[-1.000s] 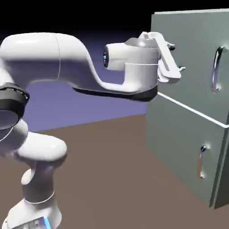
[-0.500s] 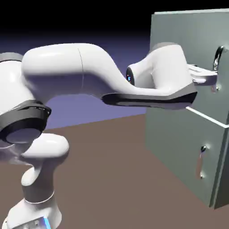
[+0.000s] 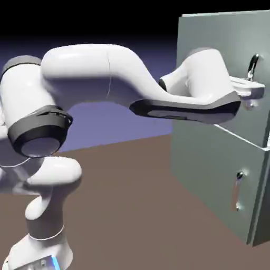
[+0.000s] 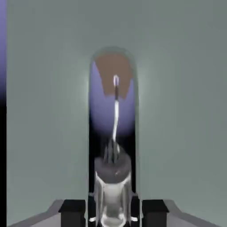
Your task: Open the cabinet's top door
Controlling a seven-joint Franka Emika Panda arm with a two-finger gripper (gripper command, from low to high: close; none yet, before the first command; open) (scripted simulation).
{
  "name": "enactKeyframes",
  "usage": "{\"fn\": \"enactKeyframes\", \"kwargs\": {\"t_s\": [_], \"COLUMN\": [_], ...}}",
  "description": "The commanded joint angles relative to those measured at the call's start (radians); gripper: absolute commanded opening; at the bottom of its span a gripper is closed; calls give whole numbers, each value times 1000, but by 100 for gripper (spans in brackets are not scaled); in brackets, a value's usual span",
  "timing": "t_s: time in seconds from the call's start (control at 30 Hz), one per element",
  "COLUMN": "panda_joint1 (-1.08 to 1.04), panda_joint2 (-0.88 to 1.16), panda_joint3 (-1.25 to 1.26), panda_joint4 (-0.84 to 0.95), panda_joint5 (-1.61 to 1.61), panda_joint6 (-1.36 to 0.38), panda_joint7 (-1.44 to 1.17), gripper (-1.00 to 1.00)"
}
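Brown table (image 3: 121, 184), white arm stretched level toward cabinet (image 3: 211, 158), claw (image 3: 252, 89) pinching top door (image 3: 221, 47) handle (image 4: 113, 177)

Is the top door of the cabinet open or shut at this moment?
Slightly open. The top door stands slightly out from the lower door in the exterior view, and the pincer is closed on its silver handle.

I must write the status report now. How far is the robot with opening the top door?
Done: the claw has reached the top door's handle and is shut on it; the hand view shows the bar between the fingertips. In hand: the grip, with the pull just begun. Left: the top door is just ajar, so most of the swing remains.
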Motion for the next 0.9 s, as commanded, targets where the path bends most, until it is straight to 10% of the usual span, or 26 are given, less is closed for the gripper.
{"fn": "enactKeyframes", "kwargs": {"t_s": [0.0,0.87], "panda_joint1": [-36,-973], "panda_joint2": [9,-194], "panda_joint3": [28,842], "panda_joint4": [-18,-583], "panda_joint5": [0,621], "panda_joint6": [-6,-213], "panda_joint7": [16,-273], "gripper": [-100,-100]}}
